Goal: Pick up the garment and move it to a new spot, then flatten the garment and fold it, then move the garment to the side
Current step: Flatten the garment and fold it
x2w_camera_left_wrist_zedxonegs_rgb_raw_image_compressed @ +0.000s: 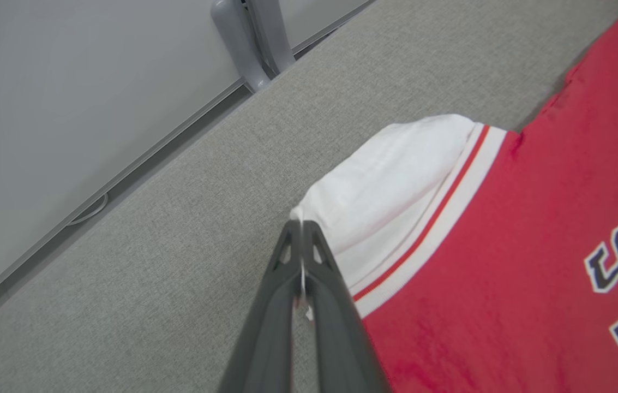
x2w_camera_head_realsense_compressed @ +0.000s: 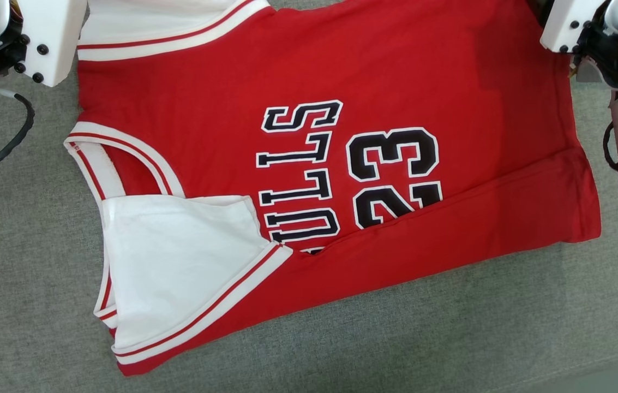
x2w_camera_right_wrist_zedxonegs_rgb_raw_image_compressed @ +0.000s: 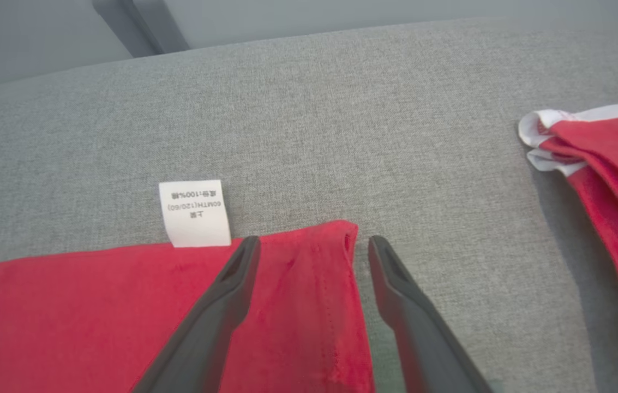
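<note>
Currently we find the jersey [x2w_camera_head_realsense_compressed: 309,71] lying across the middle of the grey upholstered surface [x2w_camera_head_realsense_compressed: 450,327], front up. Its near long edge is already turned over in a slanting band that covers the foot of the lettering [x2w_camera_head_realsense_compressed: 298,174]. We judge the folding step to be in hand, with the far side not yet folded.

The left gripper [x2w_camera_left_wrist_zedxonegs_rgb_raw_image_compressed: 302,256] is clenched at the far shoulder, and a sliver of white cloth shows pinched between its dark fingers. The right gripper [x2w_camera_right_wrist_zedxonegs_rgb_raw_image_compressed: 314,243] stands released, its fingers straddling the far hem corner without gripping it, just beside the white care label [x2w_camera_right_wrist_zedxonegs_rgb_raw_image_compressed: 195,213].

The next move, in our judgement, calls for the right jaws to close on that hem corner, so that both far corners can rise together and come over evenly. A one-sided lift would likely skew the fold.

Materials: the red cloth is soft and faintly napped, with a stitched hem. The turned shoulder flap [x2w_camera_head_realsense_compressed: 178,256] shows a plain white inner face, edged in white-and-red striped banding. The lettering is navy, outlined in white. The surface covering is a coarse woven grey.
</note>
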Tool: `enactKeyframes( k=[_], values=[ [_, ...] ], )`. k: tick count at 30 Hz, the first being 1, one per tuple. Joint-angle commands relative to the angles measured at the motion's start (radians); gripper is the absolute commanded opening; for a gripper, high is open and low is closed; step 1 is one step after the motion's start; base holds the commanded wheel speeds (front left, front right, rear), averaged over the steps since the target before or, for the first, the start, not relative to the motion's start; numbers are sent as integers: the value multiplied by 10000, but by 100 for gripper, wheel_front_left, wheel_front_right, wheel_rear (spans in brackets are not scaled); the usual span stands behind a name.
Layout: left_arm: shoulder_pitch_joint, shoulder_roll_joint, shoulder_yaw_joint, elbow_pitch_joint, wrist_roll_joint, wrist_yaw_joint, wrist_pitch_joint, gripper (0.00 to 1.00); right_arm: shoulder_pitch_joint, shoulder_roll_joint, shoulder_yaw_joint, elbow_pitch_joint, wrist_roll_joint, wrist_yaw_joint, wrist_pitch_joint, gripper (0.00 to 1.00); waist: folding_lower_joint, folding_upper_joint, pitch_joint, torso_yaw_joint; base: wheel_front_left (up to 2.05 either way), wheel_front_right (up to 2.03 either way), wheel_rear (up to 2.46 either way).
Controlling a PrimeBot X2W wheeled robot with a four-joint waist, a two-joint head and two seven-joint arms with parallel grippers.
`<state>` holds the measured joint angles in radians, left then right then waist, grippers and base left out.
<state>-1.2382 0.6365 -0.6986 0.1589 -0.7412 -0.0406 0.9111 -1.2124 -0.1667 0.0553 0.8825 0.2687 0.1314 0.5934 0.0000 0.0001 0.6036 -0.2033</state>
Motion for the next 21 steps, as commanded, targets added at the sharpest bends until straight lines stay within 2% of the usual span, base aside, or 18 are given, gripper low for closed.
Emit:
enactKeyframes(
  k=[1, 7, 15, 18, 19, 20, 21],
  values=[
    [89, 49, -8, -31, -50, 66, 33, 0, -237, -25, -3, 209, 61, -16, 249, 100, 0, -1, 23, 23, 0, 0, 0],
    [56, 67, -74, -107, -77, 71, 154, 0, -910, 41, -95, 996, 100, -16, 1078, 100, 0, -1, 44, 113, 0, 0, 0],
    [-4, 27, -155, -152, -100, 36, 192, 0, -1214, -226, -129, 1466, -200, -16, 1153, 99, 0, -1, 99, 297, 0, 0, 0],
    [-16, 84, -134, -182, -107, 54, 164, 0, -1239, -327, -159, 1541, -411, -16, 889, 80, 0, -1, 143, 337, 0, 0, 0],
    [0, 97, -133, -186, -111, 63, 152, 0, -1264, -370, -142, 1549, -535, -16, 766, 69, 0, -1, 155, 346, 0, 0, 0],
    [20, 102, -135, -187, -116, 73, 150, 0, -1290, -381, -150, 1581, -590, -16, 674, 45, 0, -1, 165, 354, 0, 0, 0],
    [36, 113, -136, -194, -122, 80, 150, 0, -1323, -357, -177, 1611, -623, -16, 612, 38, 0, -1, 173, 359, 0, 0, 0]
  ],
)
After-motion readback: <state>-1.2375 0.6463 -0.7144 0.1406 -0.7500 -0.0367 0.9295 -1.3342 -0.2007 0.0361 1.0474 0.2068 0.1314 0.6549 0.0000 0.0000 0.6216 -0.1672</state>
